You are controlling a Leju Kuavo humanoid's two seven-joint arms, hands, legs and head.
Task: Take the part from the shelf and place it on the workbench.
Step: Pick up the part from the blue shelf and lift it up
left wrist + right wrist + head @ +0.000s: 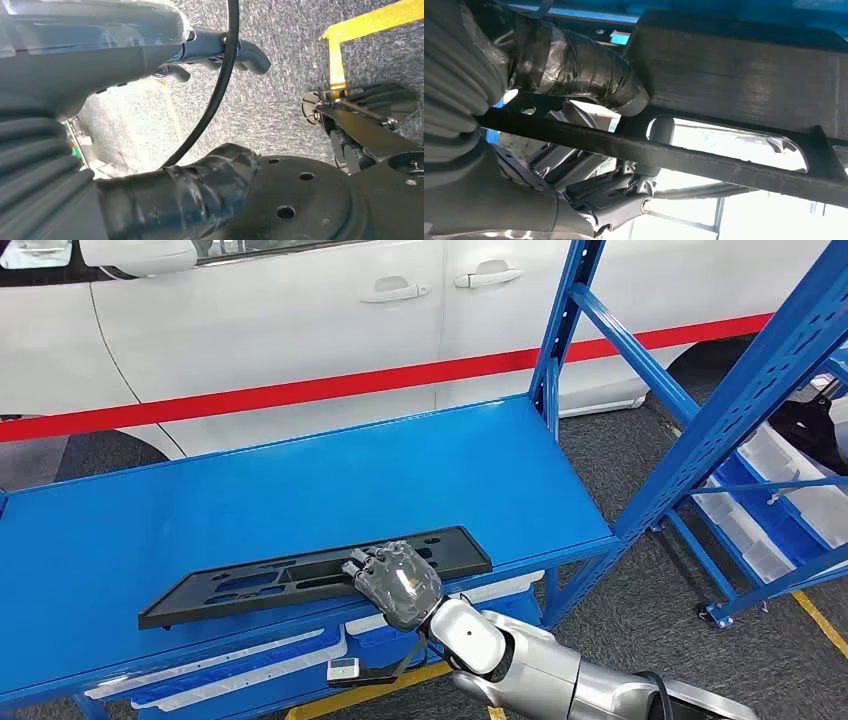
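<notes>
The right hand (395,583) reaches in from five o'clock and grips the near edge of the part (300,575), a long flat black panel with cut-outs. In the right wrist view its thumb (589,75) lies against one face of the part (744,85), while fingers (609,195) curl under the other. The part lies along the front of the blue shelf (300,490), its long axis running from eight o'clock to two o'clock. The left hand (125,55) hangs over grey floor (280,95), fingers loosely curled, holding nothing. Beyond the shelf, at twelve o'clock, stands a white car (280,330) with a red stripe.
</notes>
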